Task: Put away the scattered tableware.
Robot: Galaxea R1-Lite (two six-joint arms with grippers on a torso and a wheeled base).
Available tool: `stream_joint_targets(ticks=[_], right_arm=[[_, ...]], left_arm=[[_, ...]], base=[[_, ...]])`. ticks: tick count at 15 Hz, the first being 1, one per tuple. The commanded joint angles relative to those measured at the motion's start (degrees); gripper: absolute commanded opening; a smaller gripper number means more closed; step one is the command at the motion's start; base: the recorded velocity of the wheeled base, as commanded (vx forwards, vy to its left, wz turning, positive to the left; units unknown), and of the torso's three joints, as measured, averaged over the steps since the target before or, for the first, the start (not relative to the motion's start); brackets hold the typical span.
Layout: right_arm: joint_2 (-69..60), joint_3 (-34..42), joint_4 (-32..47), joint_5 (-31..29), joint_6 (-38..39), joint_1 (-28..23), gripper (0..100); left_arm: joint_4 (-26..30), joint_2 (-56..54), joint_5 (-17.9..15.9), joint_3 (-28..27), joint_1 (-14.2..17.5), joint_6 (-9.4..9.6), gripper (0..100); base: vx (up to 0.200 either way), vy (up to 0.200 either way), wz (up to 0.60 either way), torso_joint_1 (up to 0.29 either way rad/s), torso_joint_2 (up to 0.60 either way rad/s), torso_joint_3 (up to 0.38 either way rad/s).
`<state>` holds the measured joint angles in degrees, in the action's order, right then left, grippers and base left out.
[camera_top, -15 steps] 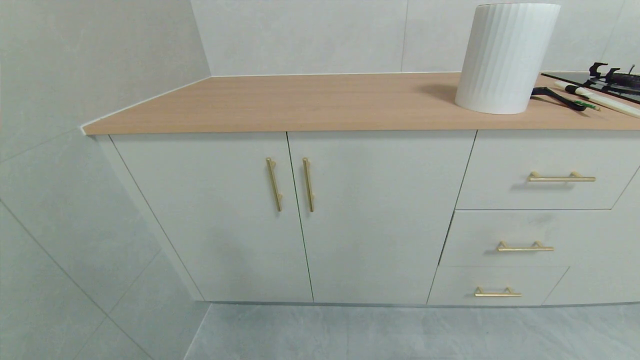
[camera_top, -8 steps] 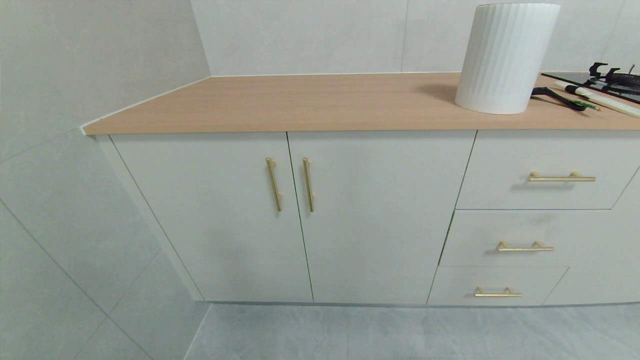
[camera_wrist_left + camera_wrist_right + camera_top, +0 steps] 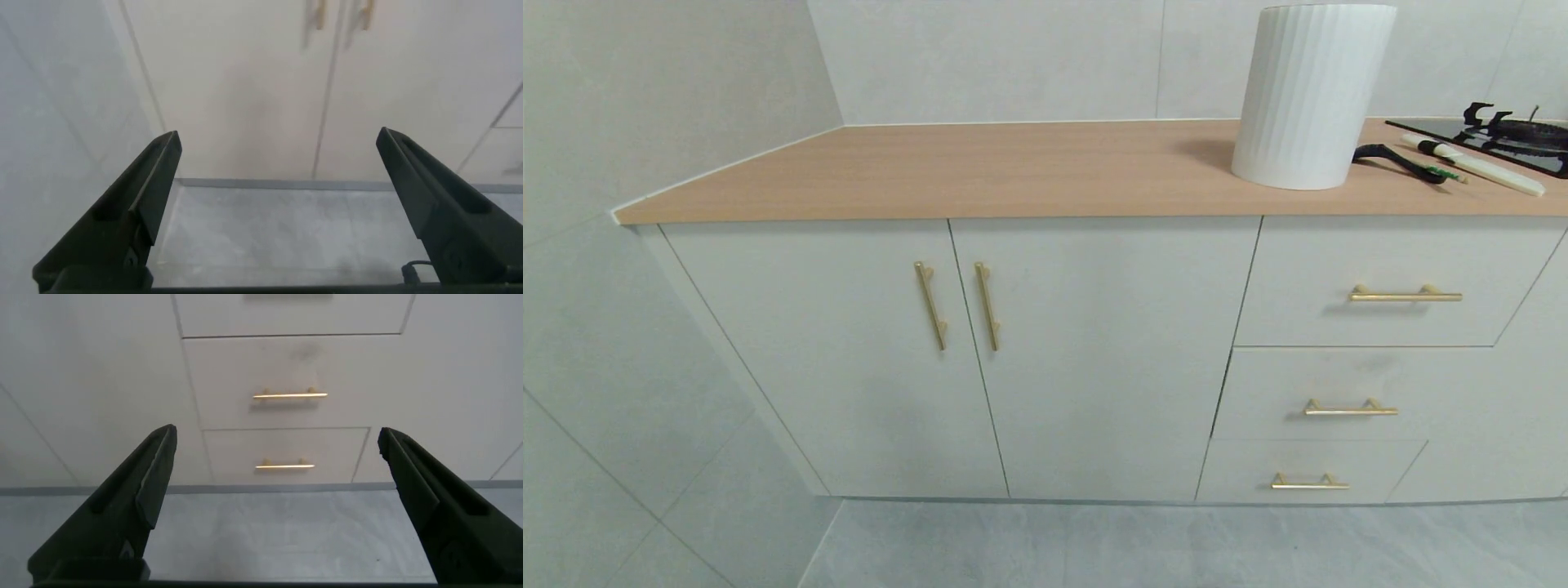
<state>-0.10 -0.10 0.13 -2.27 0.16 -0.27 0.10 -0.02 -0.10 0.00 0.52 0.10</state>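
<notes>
Tableware lay loose at the right end of the counter point(image 3: 1013, 171). A black-handled utensil point(image 3: 1401, 161) rested just beside the white ribbed holder point(image 3: 1311, 94), and a long pale utensil point(image 3: 1494, 173) lay next to it, near the stove point(image 3: 1515, 135). By the look of it, the job had hardly begun. Neither piece was in the holder or put away below, and the drawers point(image 3: 1339, 261) and the cupboard doors point(image 3: 1094, 359) were all shut. The left fingers point(image 3: 143, 196) stood wide apart with nothing between them, low in front of the cupboard doors. The right fingers point(image 3: 135, 494) were likewise spread and empty, facing the lower drawers. Both were well apart from the utensils, so each piece was yet to be picked up and stowed.
</notes>
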Motion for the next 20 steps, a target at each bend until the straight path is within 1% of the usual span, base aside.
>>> stream_joint_targets(ticks=[1,6,12,17,19,20], right_arm=[[0.1,0.0,0.0,0.0,-0.1,0.0,100],[0.1,0.0,0.0,0.0,0.0,0.0,100],[0.1,0.0,0.0,0.0,0.0,0.0,100],[0.1,0.0,0.0,0.0,0.0,0.0,100],[0.1,0.0,0.0,0.0,0.0,0.0,100],[0.1,0.0,0.0,0.0,0.0,0.0,100]], left_arm=[[0.0,0.0,0.0,0.0,0.0,-0.01,100],[0.0,0.0,0.1,0.0,0.0,-0.10,100],[0.0,0.0,0.0,0.0,0.0,-0.01,100],[0.0,0.0,0.1,0.0,0.0,-0.01,100],[0.0,0.0,0.1,0.0,0.0,-0.01,100],[0.0,0.0,0.1,0.0,0.0,-0.01,100]], base=[[0.000,-0.200,0.00,0.002,0.00,0.002],[0.000,-0.200,0.00,0.008,0.00,0.001],[0.000,0.000,0.00,0.000,0.00,0.000],[0.200,0.000,0.00,-0.001,0.00,0.002],[0.000,0.000,0.00,0.000,0.00,0.000],[0.000,0.000,-0.60,0.007,0.00,-0.002]])
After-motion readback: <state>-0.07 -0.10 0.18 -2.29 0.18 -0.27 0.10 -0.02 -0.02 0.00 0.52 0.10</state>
